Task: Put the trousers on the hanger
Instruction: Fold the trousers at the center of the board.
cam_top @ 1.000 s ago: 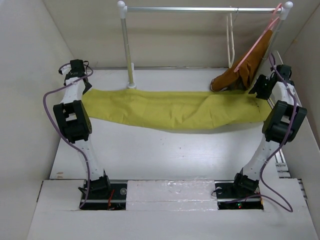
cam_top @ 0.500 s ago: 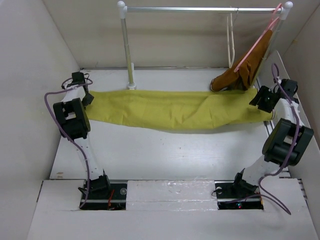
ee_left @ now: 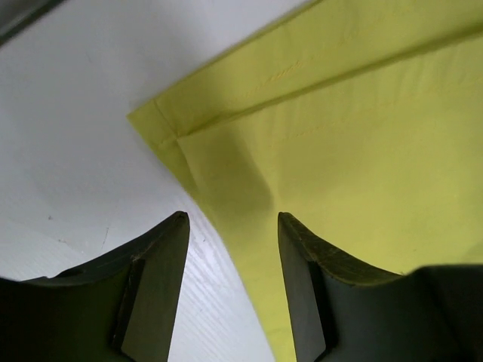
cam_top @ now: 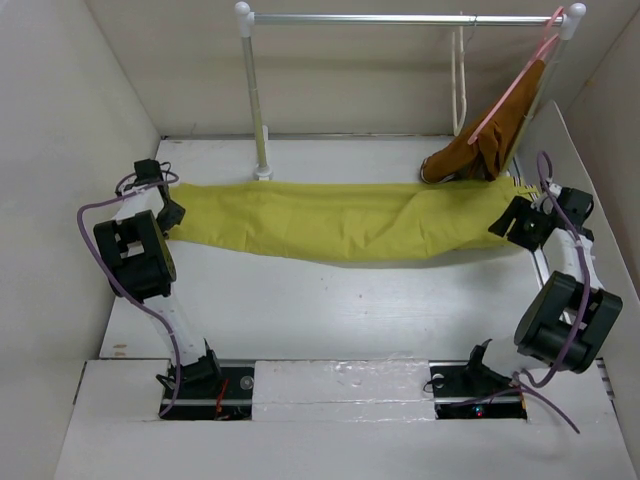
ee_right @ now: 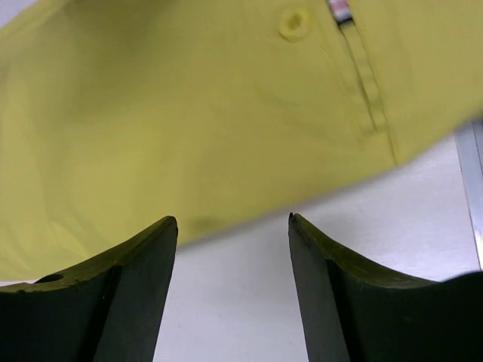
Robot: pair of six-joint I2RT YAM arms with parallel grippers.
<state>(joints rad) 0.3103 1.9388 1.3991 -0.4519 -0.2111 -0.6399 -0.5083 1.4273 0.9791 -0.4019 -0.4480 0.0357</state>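
Observation:
The yellow-green trousers [cam_top: 340, 218] lie stretched flat across the table from left to right. My left gripper [cam_top: 172, 214] is open at their left end; in the left wrist view [ee_left: 232, 220] it hangs over the hem corner [ee_left: 249, 162], holding nothing. My right gripper [cam_top: 508, 222] is open at the waist end; in the right wrist view [ee_right: 232, 220] it is just off the cloth edge, with a button [ee_right: 293, 23] showing. The cream-white hanger [cam_top: 459, 85] hangs from the rail at the back right.
A metal rail [cam_top: 400, 18] on a post [cam_top: 256, 100] spans the back. A pink hanger [cam_top: 515, 75] with a rust-brown garment [cam_top: 480, 145] hangs at its right end. White walls [cam_top: 60, 130] close in both sides.
Both arms have drawn back toward the near side and the left one has lowered. Both grippers have let go of the trousers' ends, and the cloth now lies flat on the table.

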